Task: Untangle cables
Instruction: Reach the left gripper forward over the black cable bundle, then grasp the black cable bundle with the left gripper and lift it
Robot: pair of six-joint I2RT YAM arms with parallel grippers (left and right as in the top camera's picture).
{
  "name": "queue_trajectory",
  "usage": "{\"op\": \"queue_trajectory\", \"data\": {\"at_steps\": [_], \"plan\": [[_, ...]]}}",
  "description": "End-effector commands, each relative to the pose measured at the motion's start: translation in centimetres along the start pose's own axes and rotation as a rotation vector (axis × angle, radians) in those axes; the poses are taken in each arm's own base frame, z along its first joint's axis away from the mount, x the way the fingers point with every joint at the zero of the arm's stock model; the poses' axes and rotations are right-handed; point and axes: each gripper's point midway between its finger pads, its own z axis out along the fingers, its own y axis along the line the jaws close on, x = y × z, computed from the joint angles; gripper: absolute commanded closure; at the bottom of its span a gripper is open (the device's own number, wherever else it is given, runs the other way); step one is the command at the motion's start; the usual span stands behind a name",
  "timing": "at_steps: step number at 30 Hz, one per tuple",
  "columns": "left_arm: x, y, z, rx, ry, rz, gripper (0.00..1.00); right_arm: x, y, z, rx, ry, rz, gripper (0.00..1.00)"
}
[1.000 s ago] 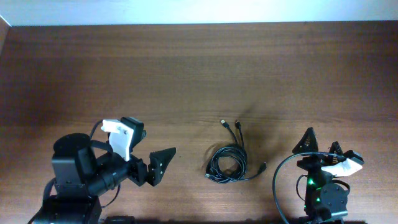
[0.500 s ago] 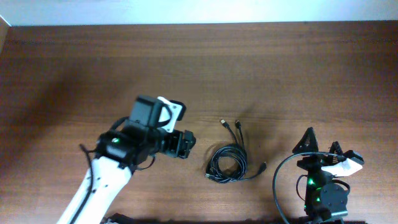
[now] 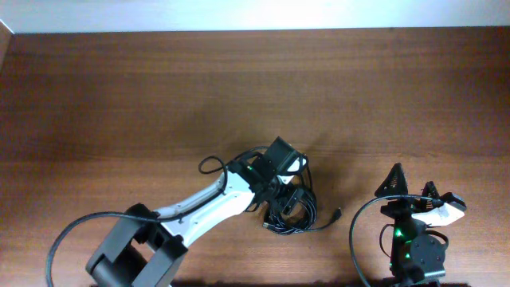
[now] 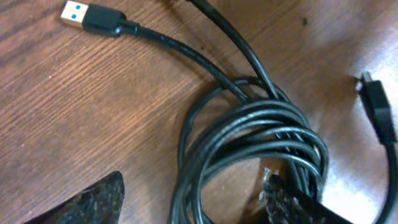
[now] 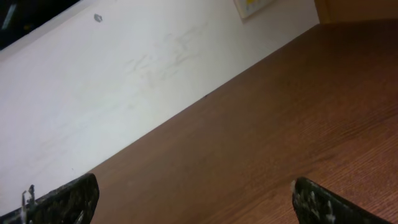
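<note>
The cables (image 3: pixel 296 215) lie as a loose black coil on the wooden table, right of centre near the front; one plug end (image 3: pixel 338 214) sticks out to the right. In the left wrist view the coil (image 4: pixel 249 134) fills the middle, with a blue-tipped USB plug (image 4: pixel 78 12) at top left and another plug (image 4: pixel 376 102) at the right. My left gripper (image 4: pixel 196 199) is open, its fingers straddling the coil's left strands just above the table. It also shows in the overhead view (image 3: pixel 287 190). My right gripper (image 5: pixel 193 199) is open and empty, resting at the front right (image 3: pixel 414 195).
The table's far edge meets a white wall (image 5: pixel 124 74). My right arm's own thick black wire (image 3: pixel 358 231) loops beside its base, close to the coil's right plug end.
My left arm has swung from the front left across to the right and now reaches over the cable coil. The coil and the right arm have not moved.
</note>
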Motion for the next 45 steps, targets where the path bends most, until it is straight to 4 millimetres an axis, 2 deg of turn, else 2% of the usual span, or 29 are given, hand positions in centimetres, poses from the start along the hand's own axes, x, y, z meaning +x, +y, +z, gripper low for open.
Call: {"op": "queue_trajectory", "data": {"at_steps": [1,6,9,11,13,14,16,18,19,20,21,22,23,24,26,27,28,29,30,31,34,40,43,45], "plan": [[0.2,0.3,1.2,-0.014,0.023,0.001,0.34,0.3,-0.2,0.1,0.005,0.004,-0.006,0.01],[0.9,0.5,2.4,-0.018,0.057,-0.003,0.68,0.3,-0.2,0.1,0.005,0.004,-0.006,0.02],[1.1,0.6,2.8,-0.020,0.063,-0.004,1.00,0.3,-0.2,0.1,0.005,0.004,-0.006,0.02],[1.1,0.7,2.8,-0.024,0.065,-0.006,1.00,0.3,-0.2,0.1,0.005,0.004,-0.006,0.01],[0.7,3.3,2.4,-0.151,0.044,-0.120,1.00,0.3,-0.2,0.1,0.006,0.004,-0.006,0.02],[0.5,5.3,1.6,-0.232,0.028,-0.257,1.00,0.3,-0.2,0.1,0.005,0.004,-0.006,0.02],[0.7,7.1,0.1,-0.275,0.020,-0.537,1.00,0.3,-0.2,0.1,0.005,0.004,-0.006,0.02],[2.9,8.6,-1.3,-0.333,0.043,-0.975,1.00,0.3,-0.2,0.1,0.005,0.004,-0.006,0.01],[3.6,8.6,-1.4,-0.324,0.063,-1.118,0.94,0.3,-0.2,0.1,0.005,0.004,-0.006,0.01],[3.6,8.0,-1.3,-0.269,0.091,-1.191,0.58,0.3,-0.2,0.1,0.005,0.004,-0.006,0.01],[3.4,7.4,-1.2,-0.219,0.115,-1.200,0.32,0.3,-0.2,0.1,0.005,0.004,-0.006,0.02],[3.4,7.4,-1.2,-0.210,0.123,-1.141,0.10,0.3,-0.2,0.1,0.005,0.004,-0.006,0.01],[3.4,7.4,-1.2,-0.198,0.136,-1.003,0.00,0.3,-0.2,0.1,0.005,0.004,-0.006,0.02],[3.4,7.7,-1.2,-0.194,0.146,-0.757,0.01,0.3,-0.2,0.1,0.005,0.004,-0.006,0.02],[3.2,8.7,-1.3,-0.232,0.140,-0.547,0.01,0.3,-0.2,0.1,0.005,0.004,-0.006,0.02],[3.0,9.8,-1.5,-0.284,0.139,-0.407,0.02,0.3,-0.2,0.1,0.005,0.004,-0.006,0.02],[2.9,10.5,-1.7,-0.319,0.135,-0.331,0.11,0.3,-0.2,0.1,0.005,0.004,-0.006,0.02],[2.6,10.8,-1.7,-0.332,0.130,-0.282,0.16,0.3,-0.2,0.1,0.006,0.004,-0.006,0.01],[2.2,10.9,-1.7,-0.330,0.119,-0.254,0.31,0.3,-0.2,0.1,0.005,0.004,-0.006,0.02],[1.8,10.8,-1.6,-0.324,0.101,-0.251,0.36,0.3,-0.2,0.1,0.005,0.004,-0.006,0.02],[1.6,10.8,-1.5,-0.322,0.091,-0.251,0.38,0.3,-0.2,0.1,0.005,0.004,-0.006,0.02],[1.3,8.5,-0.9,-0.181,0.094,-0.260,0.75,0.3,-0.2,0.1,0.005,0.004,-0.006,0.02],[1.3,8.3,-0.9,-0.172,0.095,-0.261,1.00,0.3,-0.2,0.1,0.005,0.004,-0.006,0.02],[1.3,8.4,-0.9,-0.176,0.094,-0.261,1.00,0.3,-0.2,0.1,0.005,0.004,-0.006,0.02]]}}
